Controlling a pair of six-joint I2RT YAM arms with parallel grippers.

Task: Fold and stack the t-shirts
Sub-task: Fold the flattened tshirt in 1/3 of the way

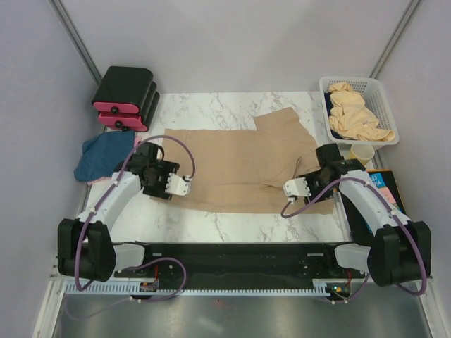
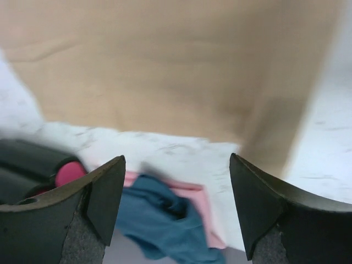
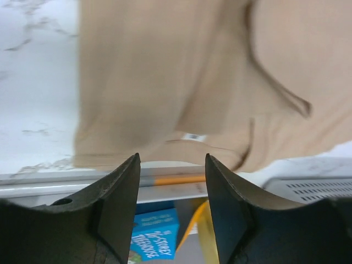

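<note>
A tan t-shirt (image 1: 239, 165) lies spread flat across the middle of the marble table, one sleeve pointing to the back right. It also shows in the left wrist view (image 2: 165, 71) and in the right wrist view (image 3: 181, 82), where its small white neck label (image 3: 192, 136) is visible. A dark blue shirt (image 1: 102, 156) lies crumpled on a pink one at the table's left edge, also in the left wrist view (image 2: 159, 220). A pale yellow shirt and a dark blue one lie in the basket. My left gripper (image 1: 182, 186) is open and empty over the shirt's left edge. My right gripper (image 1: 290, 189) is open and empty over its right edge.
A white mesh basket (image 1: 384, 95) stands at the back right. Black-and-pink boxes (image 1: 125, 98) stand at the back left. A yellow cup (image 1: 361, 153) and a blue book (image 3: 154, 234) sit off the table's right edge.
</note>
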